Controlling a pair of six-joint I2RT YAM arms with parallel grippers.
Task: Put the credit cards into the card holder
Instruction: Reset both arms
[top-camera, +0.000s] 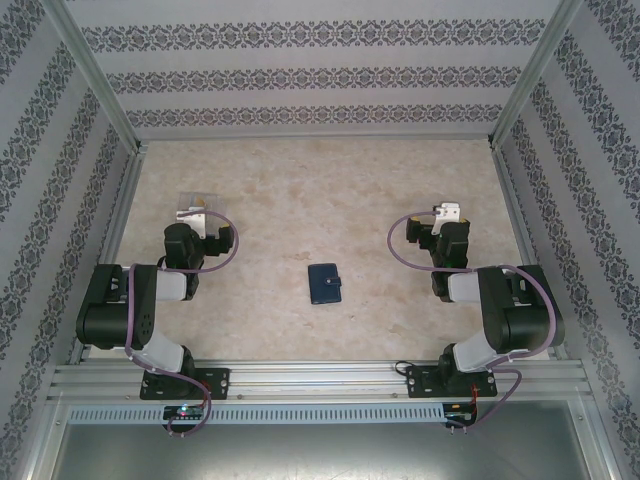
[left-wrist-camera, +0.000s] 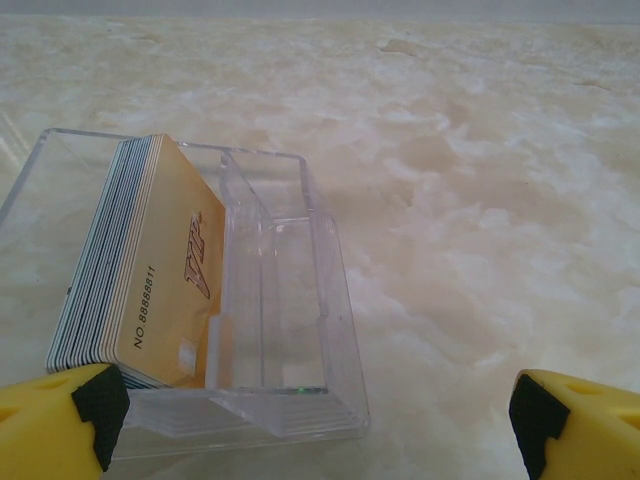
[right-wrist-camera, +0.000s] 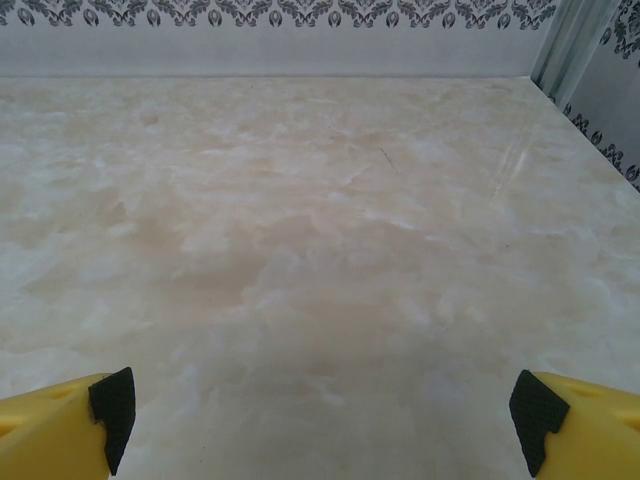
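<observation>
The credit cards (left-wrist-camera: 140, 270) are standing on edge, stacked in a clear plastic box (left-wrist-camera: 290, 300) lying left of and beyond the closed card holder (top-camera: 323, 283). The left gripper (left-wrist-camera: 318, 415), jaws wide apart and empty, is hovering just short of that box with its arm folded. The stack is lying ahead-left, long edges running away from it. The right gripper (right-wrist-camera: 320, 410), equally wide, is hanging right of the card holder, farther off.

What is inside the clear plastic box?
A stack of credit cards stands on edge at the left of the clear plastic box. Only the front orange card's face shows; the others' are covered.
</observation>
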